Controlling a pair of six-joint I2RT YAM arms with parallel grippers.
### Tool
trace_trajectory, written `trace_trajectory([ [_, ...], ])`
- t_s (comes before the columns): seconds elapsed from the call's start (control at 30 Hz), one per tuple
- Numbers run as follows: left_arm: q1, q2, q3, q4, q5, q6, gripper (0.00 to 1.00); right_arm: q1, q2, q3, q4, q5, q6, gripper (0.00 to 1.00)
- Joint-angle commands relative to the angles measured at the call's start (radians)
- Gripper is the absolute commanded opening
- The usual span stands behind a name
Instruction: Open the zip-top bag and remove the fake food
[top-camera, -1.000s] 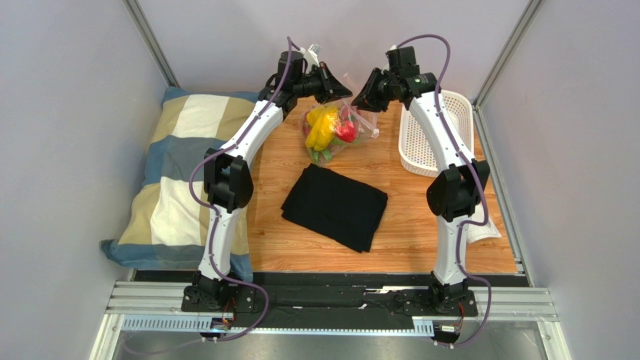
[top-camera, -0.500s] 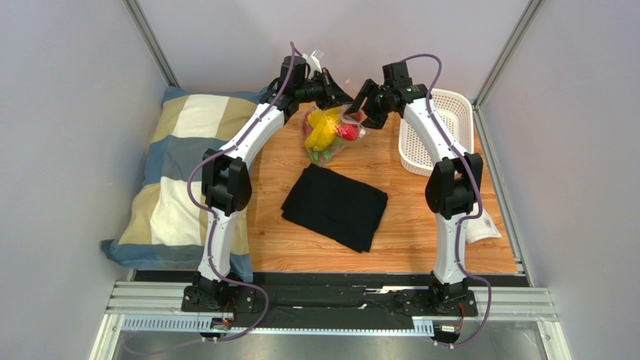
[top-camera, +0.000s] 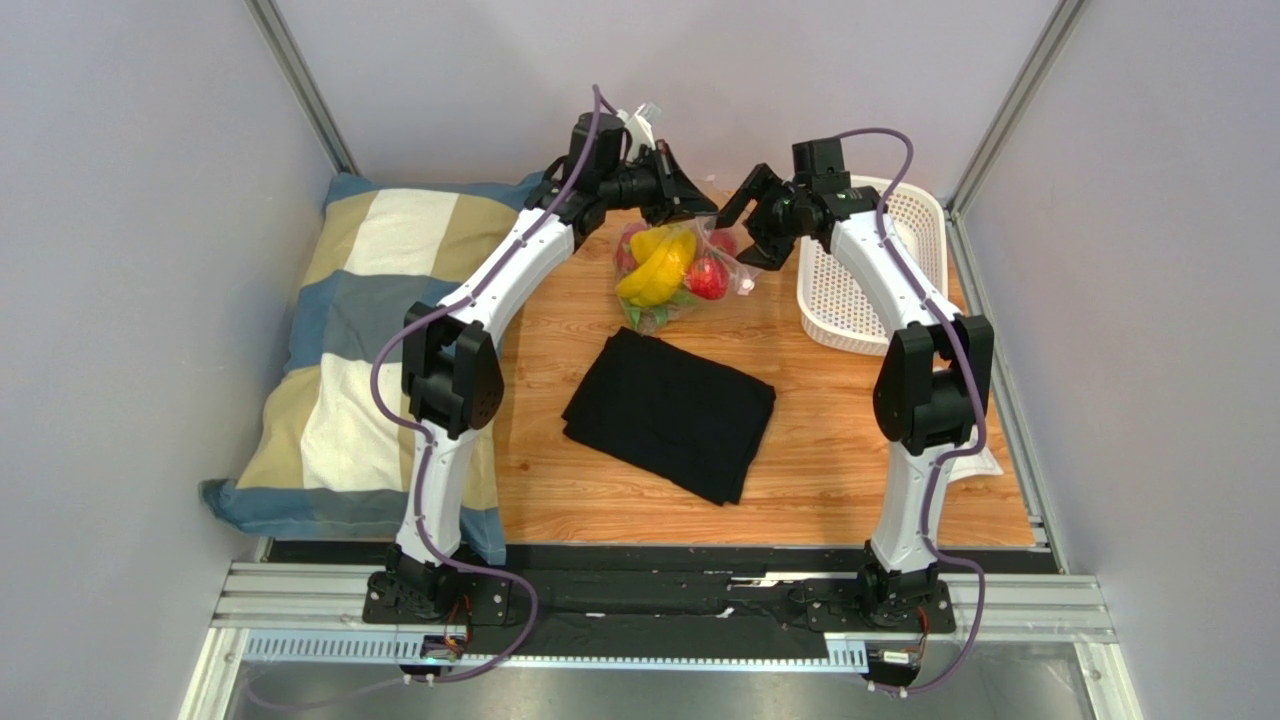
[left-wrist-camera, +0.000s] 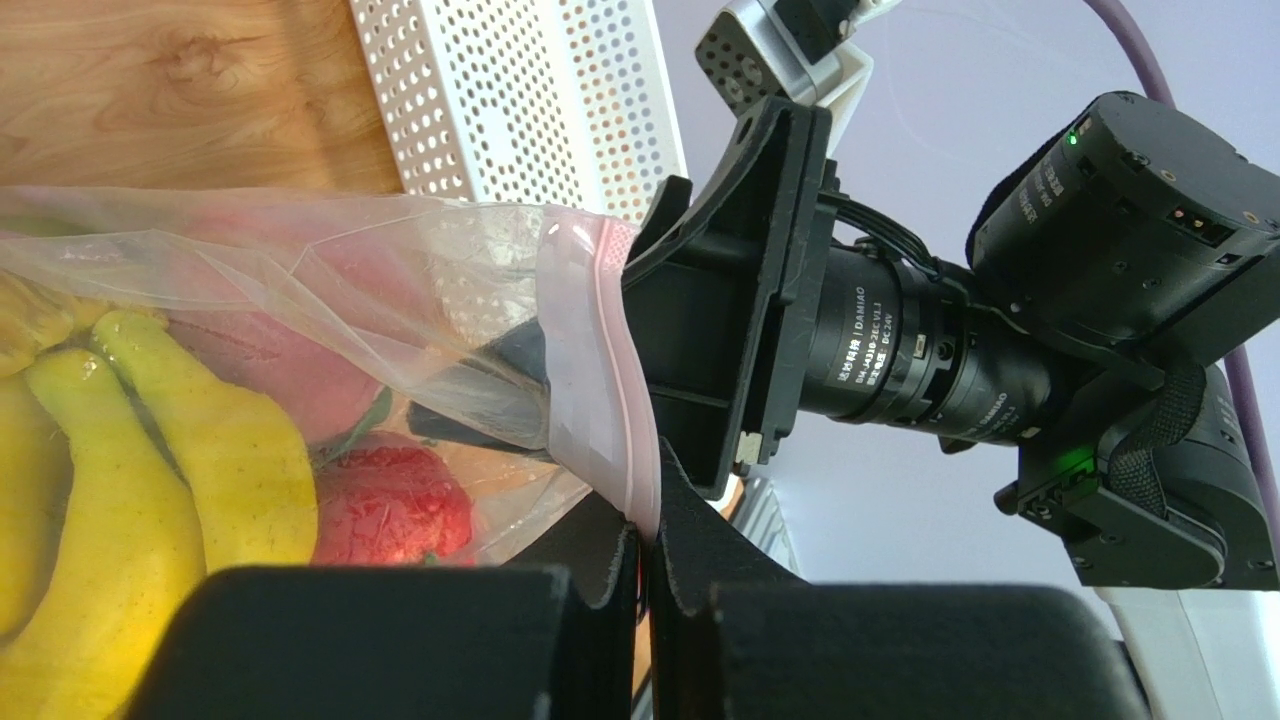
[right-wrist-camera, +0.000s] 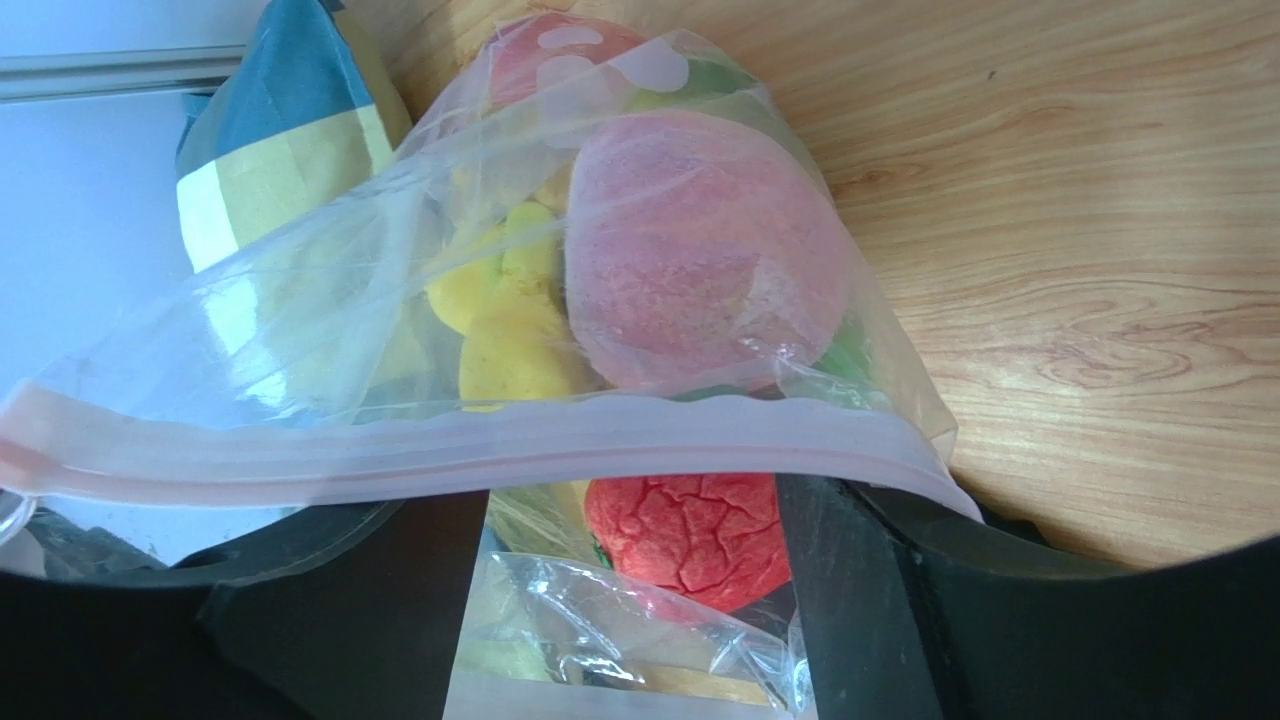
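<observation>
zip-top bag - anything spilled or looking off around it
Nothing is spilled: the fake food is all inside the zip-top bag. One oddity: only the left gripper pinches the bag, at its pink strip, while the right gripper has its jaws open inside the bag's mouth.

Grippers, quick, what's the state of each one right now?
Left gripper: shut on the zip-top bag, pinching its pink zip strip.
Right gripper: open, with its fingers inside the bag's mouth.

The right gripper (top-camera: 756, 216) opened its fingers wide and moved down in the mouth of the zip-top bag (top-camera: 721, 272). The bag slid a little toward the basket (top-camera: 864, 311), and the fake food (top-camera: 661, 273) inside tipped sideways.
</observation>
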Motion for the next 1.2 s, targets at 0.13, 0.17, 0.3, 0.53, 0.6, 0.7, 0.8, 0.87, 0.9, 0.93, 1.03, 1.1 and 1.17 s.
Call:
trace_trajectory([
  [0.13, -0.043, -0.100, 0.004, 0.060, 0.029, -0.019, 0.00, 0.031, 0.010, 0.039, 0.017, 0.063, 0.035, 0.83],
  [0.17, -0.054, -0.102, 0.000, 0.062, 0.031, -0.022, 0.00, 0.032, 0.009, 0.036, 0.016, 0.103, 0.039, 0.84],
  [0.3, -0.085, -0.100, -0.011, 0.068, 0.028, -0.033, 0.00, 0.040, 0.019, 0.002, 0.057, 0.183, 0.062, 0.83],
  [0.53, -0.099, -0.113, -0.020, 0.037, 0.006, -0.024, 0.00, 0.051, 0.078, -0.015, 0.134, 0.258, 0.068, 0.83],
  [0.6, -0.099, -0.123, -0.023, 0.024, 0.002, -0.010, 0.00, 0.051, 0.096, -0.007, 0.132, 0.273, 0.062, 0.80],
  [0.7, -0.100, -0.137, -0.046, 0.014, -0.011, -0.011, 0.00, 0.054, 0.107, -0.019, 0.168, 0.272, 0.068, 0.72],
  [0.8, -0.100, -0.148, -0.060, -0.005, -0.014, -0.002, 0.00, 0.054, 0.121, -0.006, 0.166, 0.269, 0.071, 0.62],
  [0.87, -0.100, -0.151, -0.057, -0.033, -0.027, 0.016, 0.00, 0.054, 0.134, 0.026, 0.157, 0.264, 0.061, 0.42],
  [0.9, -0.100, -0.151, -0.051, -0.050, -0.035, 0.024, 0.00, 0.054, 0.140, 0.040, 0.145, 0.264, 0.048, 0.37],
  [0.93, -0.100, -0.151, -0.042, -0.064, -0.046, 0.031, 0.00, 0.054, 0.144, 0.046, 0.136, 0.263, 0.042, 0.34],
  [1.03, -0.099, -0.153, -0.037, -0.096, -0.063, 0.056, 0.00, 0.055, 0.134, 0.071, 0.128, 0.243, 0.002, 0.17],
  [1.1, -0.092, -0.150, -0.039, -0.122, -0.078, 0.056, 0.00, 0.058, 0.102, 0.068, 0.114, 0.205, -0.013, 0.10],
  [1.17, -0.085, -0.148, -0.043, -0.133, -0.090, 0.061, 0.00, 0.060, 0.035, 0.042, 0.102, 0.165, -0.024, 0.02],
])
